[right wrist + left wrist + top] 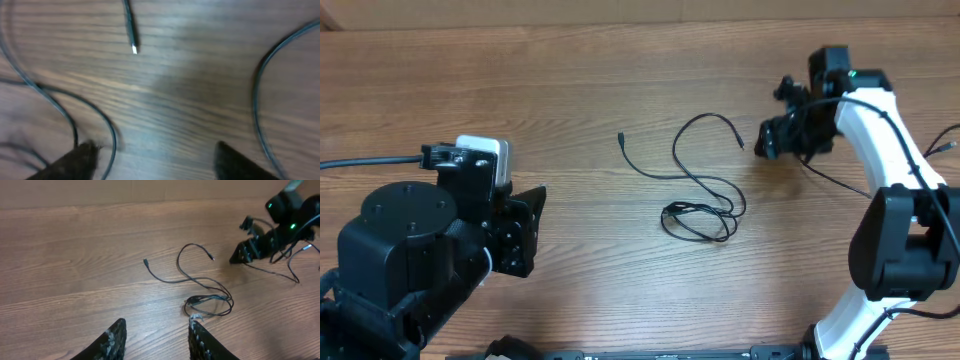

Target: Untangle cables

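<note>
The cables (705, 200) are thin black cord lying mid-table in loose loops, bunched into a small coil (698, 222) at the near end. One plug end (621, 137) points left and another (740, 141) lies just left of my right gripper (766, 140). That gripper is low over the wood and open. In the right wrist view the plug (132, 42) lies ahead of the gripper (152, 152), and a cord curve (65, 107) passes its left finger. My left gripper (532, 228) is open and empty, well left of the coil (210, 302).
The right arm's own thicker black cable (840, 185) trails over the table beside its white links. Another cord end (946, 145) pokes in at the right edge. The left arm's raised black wrist (405, 235) fills the near-left corner. A dark rail (670, 353) runs along the front.
</note>
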